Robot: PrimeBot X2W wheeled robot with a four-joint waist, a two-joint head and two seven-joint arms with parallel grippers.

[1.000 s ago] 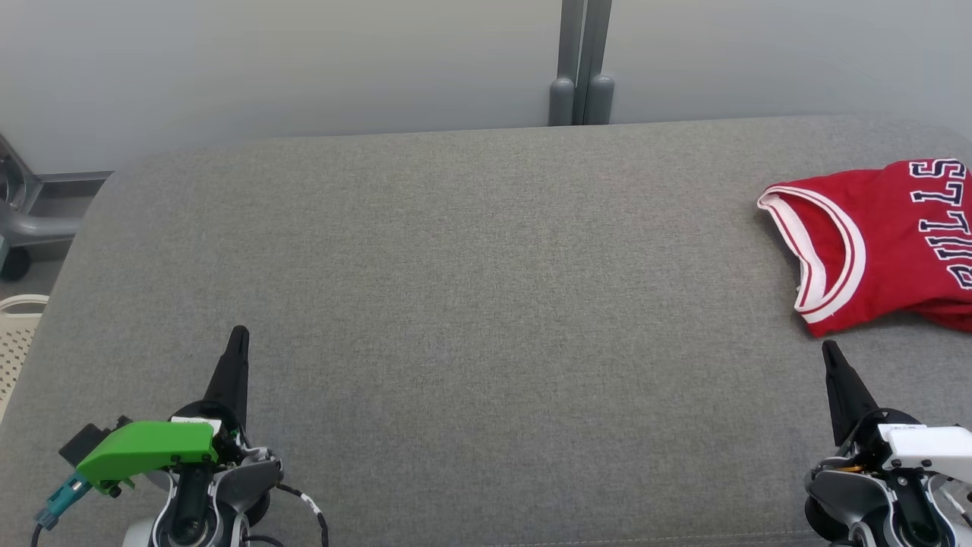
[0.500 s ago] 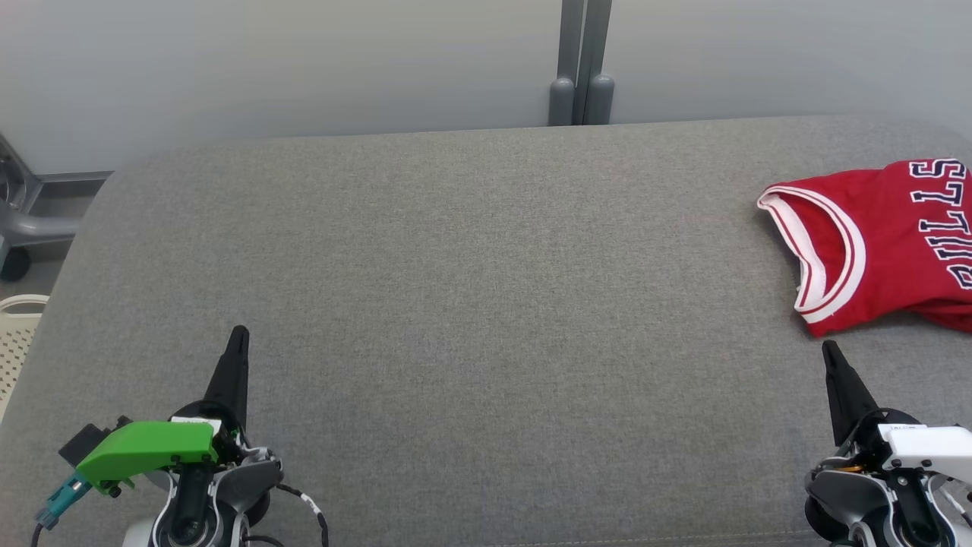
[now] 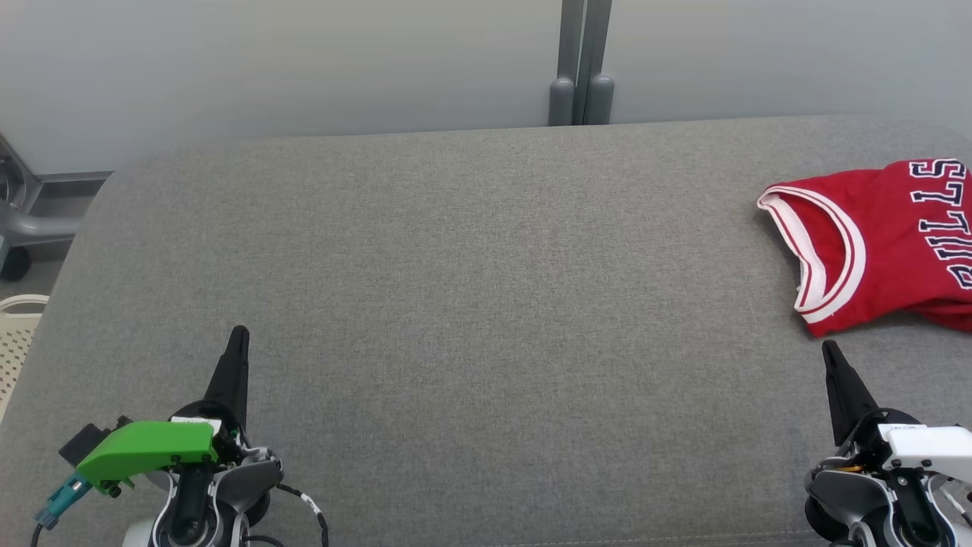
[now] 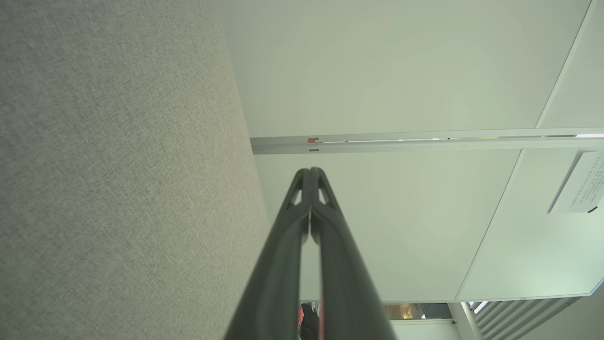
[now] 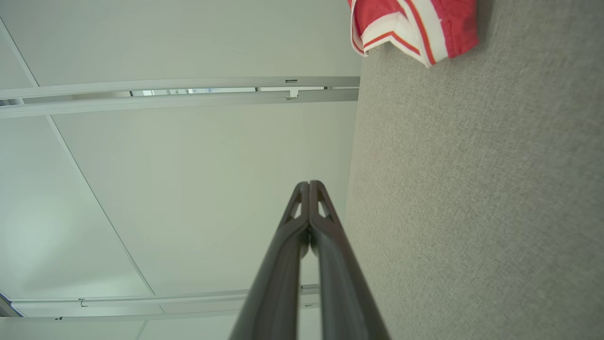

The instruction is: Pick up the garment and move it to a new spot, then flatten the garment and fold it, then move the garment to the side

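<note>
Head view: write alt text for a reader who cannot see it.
A red jersey with white trim lies at the right edge of a grey fabric surface. The left gripper and the right gripper sit shut at the bottom corners, holding nothing.

Garment (image 3: pixel 888 243): red with white trim, at the right edge of the frame, partly cut off.
Surface (image 3: pixel 486 304): grey fabric, mid-frame.
Left gripper (image 3: pixel 239 336): lower left, fingers together, empty.
Right gripper (image 3: pixel 829 349): lower right, fingers together, just below Garment, not touching.
</note>
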